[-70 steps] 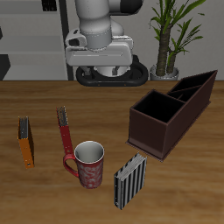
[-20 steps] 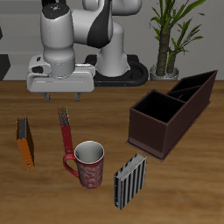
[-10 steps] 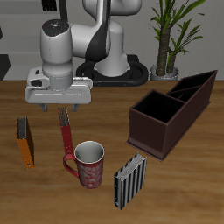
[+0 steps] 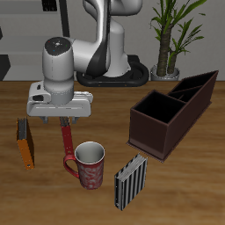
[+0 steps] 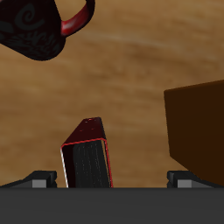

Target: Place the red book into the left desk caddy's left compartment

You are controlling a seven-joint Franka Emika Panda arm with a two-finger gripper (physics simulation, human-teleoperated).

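The red book (image 4: 66,141) stands upright on the table, beside the mug and nearer the back. My gripper (image 4: 60,119) hangs just above its back end, open and holding nothing. In the wrist view the red book (image 5: 87,154) shows its top edge close below, between my wide-apart fingers (image 5: 40,179), nearer to one of them. The left desk caddy (image 4: 164,130) is a long dark maroon box on the far side of the table from the book. Its left compartment (image 4: 195,90) is at the lower end, toward the front.
A red patterned mug (image 4: 89,165) stands just in front of the red book and also shows in the wrist view (image 5: 39,26). An orange-brown book (image 4: 26,143) stands beside my gripper, close in the wrist view (image 5: 197,129). A striped book (image 4: 132,181) stands near the front edge. A potted plant (image 4: 167,39) stands at the back.
My arm has swung from the back of the table forward and down over the red book. The gripper is now lower and closer to the book's top. Nothing else moved.
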